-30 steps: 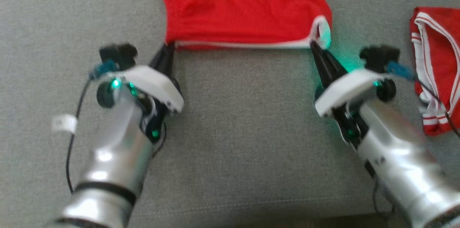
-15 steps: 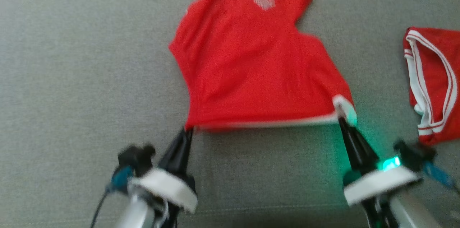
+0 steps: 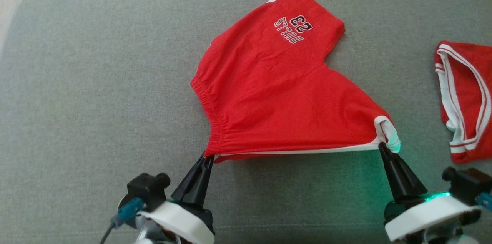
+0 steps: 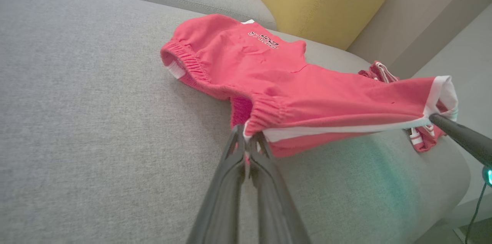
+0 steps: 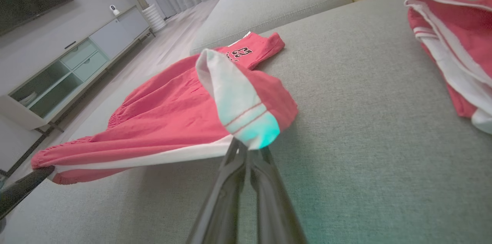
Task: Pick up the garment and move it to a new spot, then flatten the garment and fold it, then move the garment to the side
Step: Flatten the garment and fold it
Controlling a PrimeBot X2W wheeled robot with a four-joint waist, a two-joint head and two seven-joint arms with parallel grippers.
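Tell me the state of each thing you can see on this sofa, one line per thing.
red shorts: near edge lifted and stretched taut between both hands, far leg resting on the sofa.
left hand: shut on the shorts' elastic waistband corner.
right hand: shut on the shorts' white-trimmed leg hem.
second red garment: lying bunched on the sofa, apart from the shorts.

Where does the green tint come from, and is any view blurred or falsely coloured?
Head view: sharp; a green light behind the right gripper casts a glow on the sofa. Right wrist view: the glow tints the white cuff of the red shorts above the jaws. Left wrist view: the shorts look washed-out pink; faint green on the sofa at right.
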